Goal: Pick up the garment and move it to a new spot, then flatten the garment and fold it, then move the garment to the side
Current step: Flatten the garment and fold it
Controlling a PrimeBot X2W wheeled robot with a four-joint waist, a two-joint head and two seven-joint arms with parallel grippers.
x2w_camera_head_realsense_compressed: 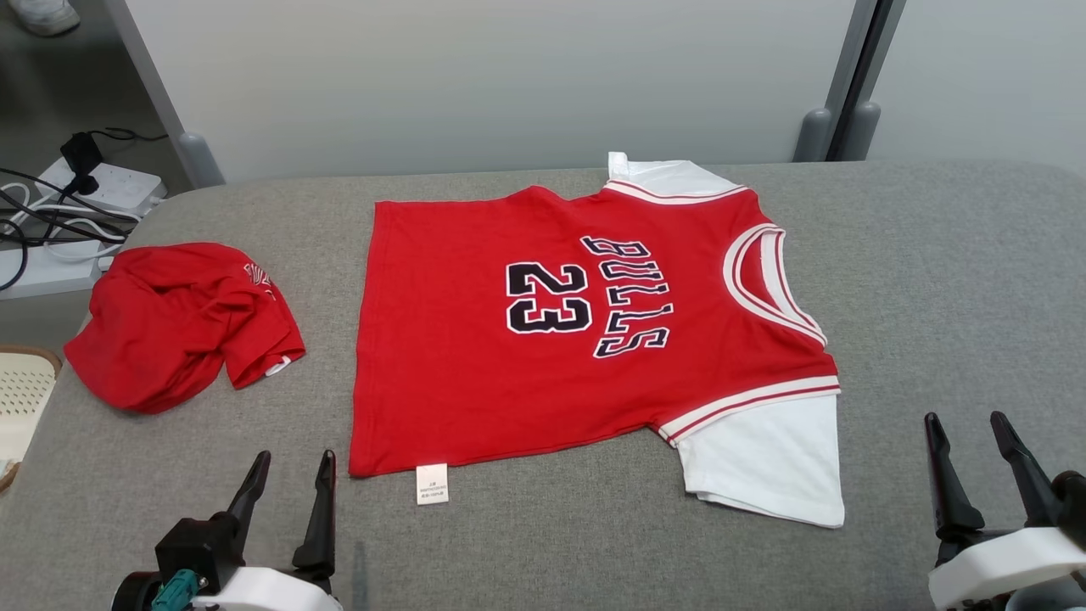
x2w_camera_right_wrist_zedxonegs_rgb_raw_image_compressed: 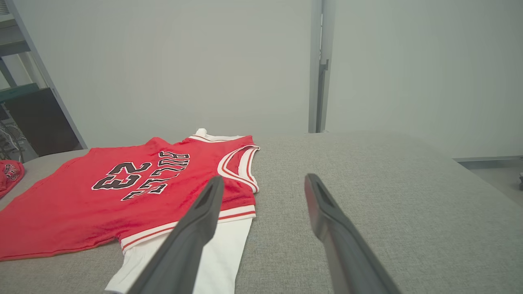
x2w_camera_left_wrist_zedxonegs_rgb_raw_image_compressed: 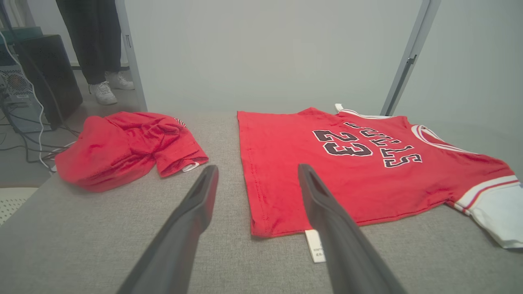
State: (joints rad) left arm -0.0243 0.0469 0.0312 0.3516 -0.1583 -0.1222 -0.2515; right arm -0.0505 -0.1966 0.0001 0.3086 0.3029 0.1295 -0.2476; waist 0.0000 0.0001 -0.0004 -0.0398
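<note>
Folding is judged next | red shirt [x2w_camera_head_realsense_compressed: 543, 339] is laid flat, print up, in the middle of the tabletop [x2w_camera_head_realsense_compressed: 933, 280], so its edges can be reached | left tool [x2w_camera_head_realsense_compressed: 294, 462] and right tool [x2w_camera_head_realsense_compressed: 965, 422] are held apart, empty, over the tabletop's near edge

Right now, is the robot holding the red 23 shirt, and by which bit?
Nothing is held. The left tool and right tool stand open and empty, near the flat red jersey with white sleeves.

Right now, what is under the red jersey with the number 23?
The jersey lies flat on the grey fabric surface. A white label sticks out from under its hem. Anything else beneath the cloth is covered.
</note>
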